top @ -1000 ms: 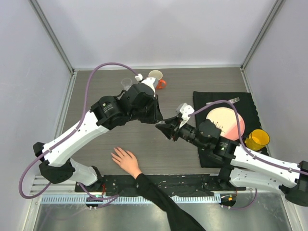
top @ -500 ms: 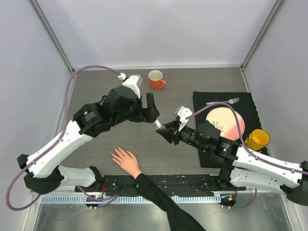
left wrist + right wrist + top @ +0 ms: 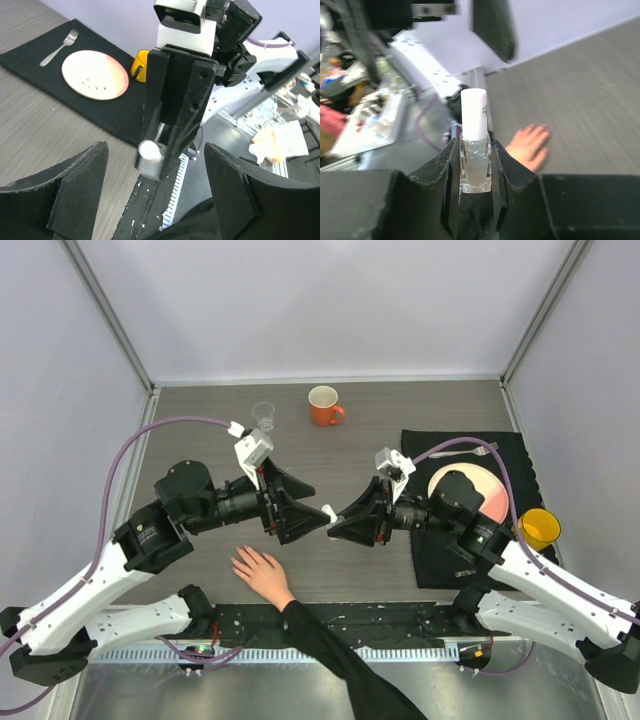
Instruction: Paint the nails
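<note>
**Left side.** The left gripper [image 3: 155,150] has its jaws spread wide and grips nothing. In the left wrist view its two fingers [image 3: 80,185] are cut off by the lower edge of the frame. From above, the gripper points right, toward the other gripper. A clear glass [image 3: 263,415] stands near the far edge of the table [image 3: 200,430].

**Centre.** A bare hand [image 3: 262,573] lies palm down near the front edge of the table, below the left gripper and apart from it. Its fingers are spread toward the left. The nails [image 3: 238,562] are at those fingertips, but they are small when seen from above. In the right wrist view the hand is blurred and no nail can be seen. A black sleeve [image 3: 340,650] runs off the bottom edge of the frame. An orange mug [image 3: 325,405] stands at the far side.

**Centre-right.** The right gripper [image 3: 475,175] is clamped on a small clear bottle [image 3: 475,142] with a white cap, which points toward the left gripper. The bottle sits between the left gripper's open fingers without touching either. In the left wrist view the bottle is out of focus, and the right gripper's fingers cover part of it.

**Right side.** A black mat [image 3: 510,455] is partly covered by the right arm. The arm also hides much of the plate [image 3: 492,498]. A fork [image 3: 480,449] lies beyond the plate. A yellow cup [image 3: 537,529] sits at the mat's right edge.
</note>
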`<act>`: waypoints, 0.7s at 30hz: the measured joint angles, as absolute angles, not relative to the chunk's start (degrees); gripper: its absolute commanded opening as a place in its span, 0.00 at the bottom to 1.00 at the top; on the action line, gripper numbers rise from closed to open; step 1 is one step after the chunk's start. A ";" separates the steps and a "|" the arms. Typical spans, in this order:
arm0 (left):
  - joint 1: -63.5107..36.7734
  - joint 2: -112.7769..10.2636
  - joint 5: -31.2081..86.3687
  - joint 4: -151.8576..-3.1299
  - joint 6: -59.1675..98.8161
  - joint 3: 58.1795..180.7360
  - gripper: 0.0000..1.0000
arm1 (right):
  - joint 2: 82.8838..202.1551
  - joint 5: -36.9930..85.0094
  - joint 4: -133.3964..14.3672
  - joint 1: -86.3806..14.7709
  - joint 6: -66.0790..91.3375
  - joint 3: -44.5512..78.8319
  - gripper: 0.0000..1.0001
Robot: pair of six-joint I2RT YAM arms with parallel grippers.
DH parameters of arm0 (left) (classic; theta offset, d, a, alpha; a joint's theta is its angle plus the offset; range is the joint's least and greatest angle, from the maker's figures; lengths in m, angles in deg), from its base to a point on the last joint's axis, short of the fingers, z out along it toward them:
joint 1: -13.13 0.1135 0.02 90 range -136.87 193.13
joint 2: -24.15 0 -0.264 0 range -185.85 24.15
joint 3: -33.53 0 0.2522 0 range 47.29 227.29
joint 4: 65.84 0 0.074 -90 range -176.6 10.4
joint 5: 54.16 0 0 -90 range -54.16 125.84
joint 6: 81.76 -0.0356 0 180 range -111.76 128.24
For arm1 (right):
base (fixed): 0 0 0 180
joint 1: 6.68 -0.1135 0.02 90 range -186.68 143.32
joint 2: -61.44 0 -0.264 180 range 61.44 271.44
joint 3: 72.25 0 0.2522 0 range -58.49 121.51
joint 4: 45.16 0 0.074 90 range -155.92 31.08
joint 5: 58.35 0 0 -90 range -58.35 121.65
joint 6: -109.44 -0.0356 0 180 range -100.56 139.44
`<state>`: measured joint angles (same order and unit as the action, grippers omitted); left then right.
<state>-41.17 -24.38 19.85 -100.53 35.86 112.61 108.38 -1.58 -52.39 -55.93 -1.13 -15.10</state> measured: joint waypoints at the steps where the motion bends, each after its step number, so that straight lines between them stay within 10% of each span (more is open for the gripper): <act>1: -41.17 -24.78 18.54 -99.43 35.64 112.61 0.77 | 108.60 -3.75 -51.54 -55.93 -2.14 -14.79 0.01; 14: -41.15 -27.95 9.43 -95.50 34.68 112.80 0.58 | 109.47 -12.36 -40.61 -55.93 -10.51 -14.03 0.01; 18: -41.15 -27.84 8.40 -94.78 35.01 112.80 0.28 | 109.47 -11.31 -39.15 -55.93 -11.14 -14.03 0.01; 19: -41.15 -27.84 8.29 -94.67 35.25 112.83 0.00 | 109.49 -10.48 -39.43 -55.93 -10.80 -14.00 0.01; 21: -41.24 -27.97 9.91 -94.97 35.18 113.31 0.00 | 109.91 -7.53 -41.86 -55.93 -9.46 -13.26 0.01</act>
<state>-41.24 -27.97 9.91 -94.97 35.18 113.31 109.91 -7.53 -41.86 -55.93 -9.46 -13.26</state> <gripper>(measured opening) 0.114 0.304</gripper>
